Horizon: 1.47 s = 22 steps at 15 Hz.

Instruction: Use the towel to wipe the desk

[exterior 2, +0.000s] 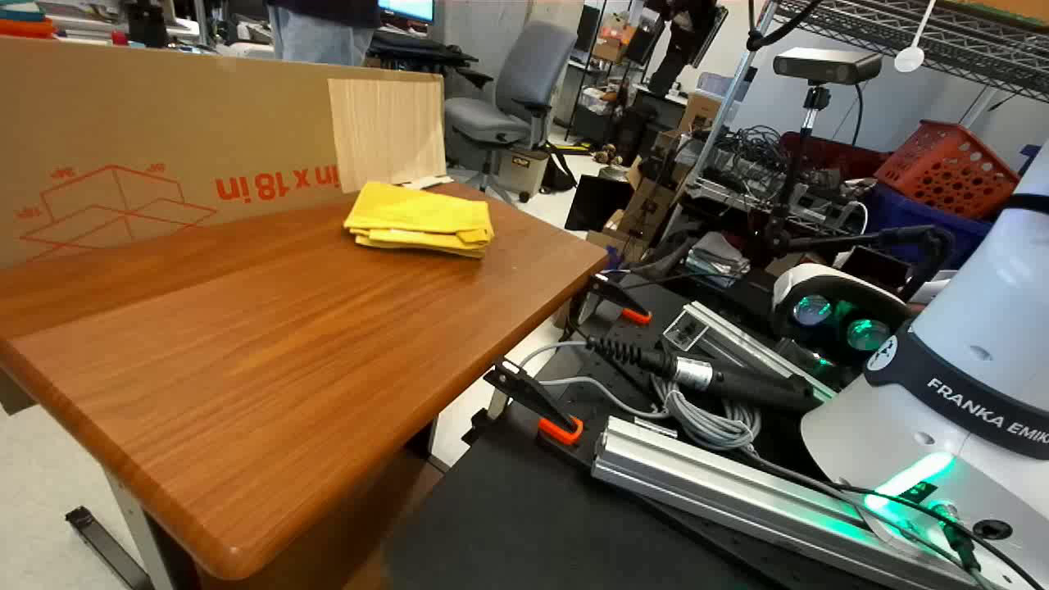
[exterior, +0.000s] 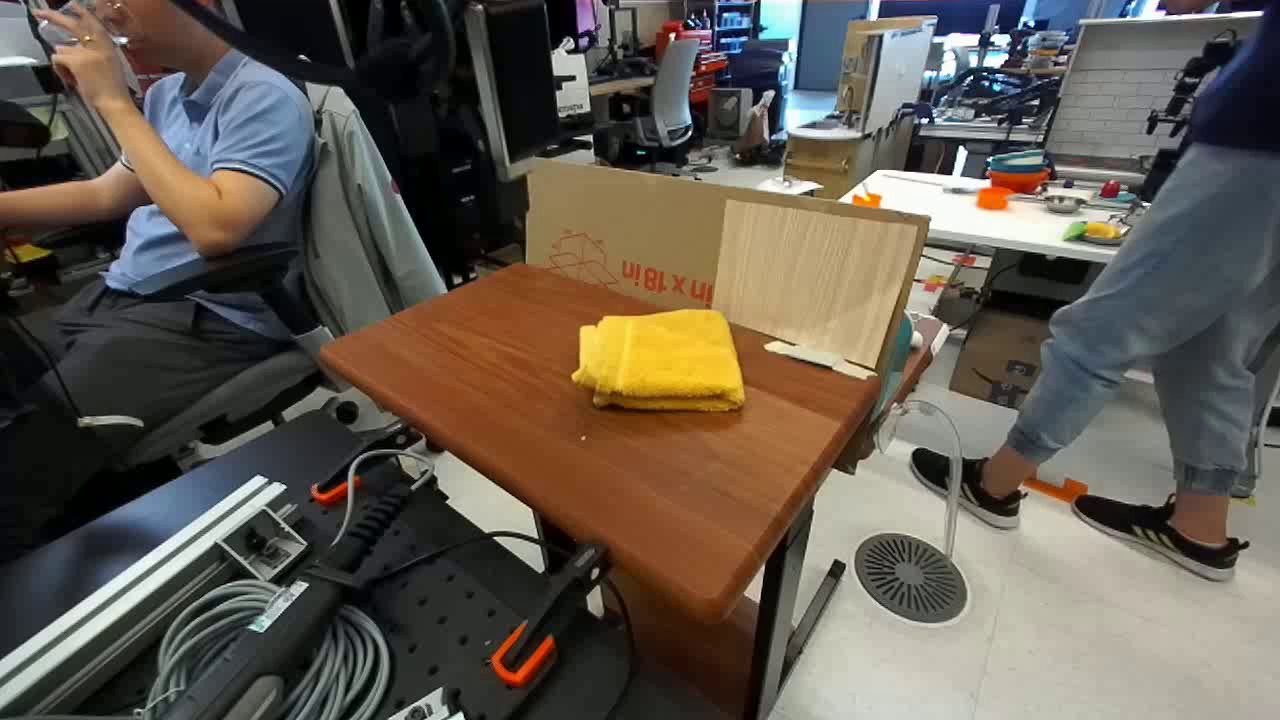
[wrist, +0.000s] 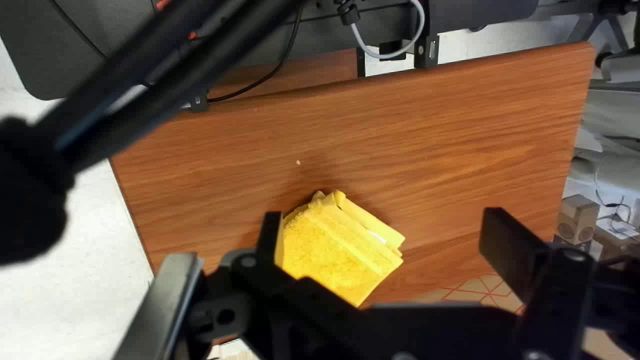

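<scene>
A folded yellow towel [exterior: 665, 360] lies on the brown wooden desk [exterior: 480, 350], in a thick stack of layers. In an exterior view the towel [exterior 2: 418, 217] sits toward one end of the desk [exterior 2: 205, 369], near the cardboard. In the wrist view my gripper [wrist: 384, 215] is open, its two black fingers wide apart with nothing held. It is above the desk [wrist: 425, 140]. The towel [wrist: 335, 245] shows between the fingers, nearer the left finger, partly hidden by the gripper body. The gripper is near the top of both exterior views.
A cardboard sheet [exterior: 620, 220] with a wood-grain panel [exterior: 810, 270] stands along the desk's far edge. A black base table with orange-tipped clamps [exterior 2: 561, 430] and coiled cable [exterior 2: 713, 426] adjoins the near edge. A seated person [exterior: 230, 150] is beside the desk. A small pale speck [wrist: 298, 162] lies on it.
</scene>
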Each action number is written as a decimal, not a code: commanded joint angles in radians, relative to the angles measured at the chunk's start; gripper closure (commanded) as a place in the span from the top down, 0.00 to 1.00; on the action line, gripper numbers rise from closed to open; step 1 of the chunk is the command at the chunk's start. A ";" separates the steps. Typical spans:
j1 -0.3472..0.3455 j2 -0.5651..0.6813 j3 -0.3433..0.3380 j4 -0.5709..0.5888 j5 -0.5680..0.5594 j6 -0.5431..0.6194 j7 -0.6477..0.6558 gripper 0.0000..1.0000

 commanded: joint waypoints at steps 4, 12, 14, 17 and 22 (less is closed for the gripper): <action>-0.014 0.002 0.014 0.002 0.009 -0.004 -0.007 1.00; 0.052 0.256 0.064 0.224 0.142 -0.006 0.137 1.00; 0.040 0.348 0.099 0.302 0.172 0.013 0.240 1.00; 0.013 0.522 0.143 0.430 0.151 0.021 0.405 1.00; 0.000 0.853 0.146 0.630 0.151 0.109 0.599 1.00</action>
